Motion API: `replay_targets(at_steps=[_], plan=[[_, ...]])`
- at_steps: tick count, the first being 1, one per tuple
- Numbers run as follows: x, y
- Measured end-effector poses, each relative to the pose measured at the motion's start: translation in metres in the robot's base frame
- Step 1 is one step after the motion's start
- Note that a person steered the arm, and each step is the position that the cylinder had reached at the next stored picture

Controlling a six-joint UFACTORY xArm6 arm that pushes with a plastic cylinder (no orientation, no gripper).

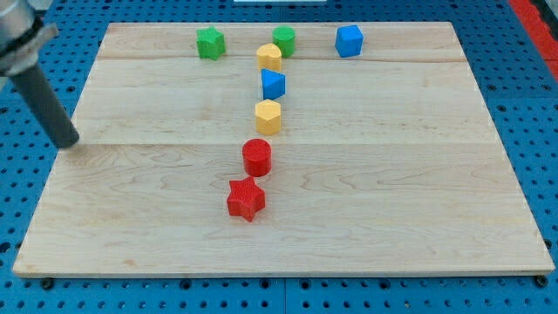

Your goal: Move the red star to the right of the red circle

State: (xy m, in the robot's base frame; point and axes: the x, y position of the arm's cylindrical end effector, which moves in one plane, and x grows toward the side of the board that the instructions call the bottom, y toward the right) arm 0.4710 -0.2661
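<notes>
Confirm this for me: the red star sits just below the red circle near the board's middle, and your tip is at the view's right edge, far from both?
Not quite. My tip is at the view's left edge, not the right, as the camera view shows. The rest holds: the red star sits just below the red circle near the board's middle, and my tip is far from both.

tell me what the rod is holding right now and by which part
Nothing is held. My tip rests at the board's left edge, far left of the red star and red circle, touching no block.
</notes>
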Motion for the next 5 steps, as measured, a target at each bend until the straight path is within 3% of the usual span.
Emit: replay_targets(at_steps=[1, 2, 4, 5], plan=[[0.046, 0.043], [0.06, 0.084], [0.068, 0.23], [0.075, 0.267]])
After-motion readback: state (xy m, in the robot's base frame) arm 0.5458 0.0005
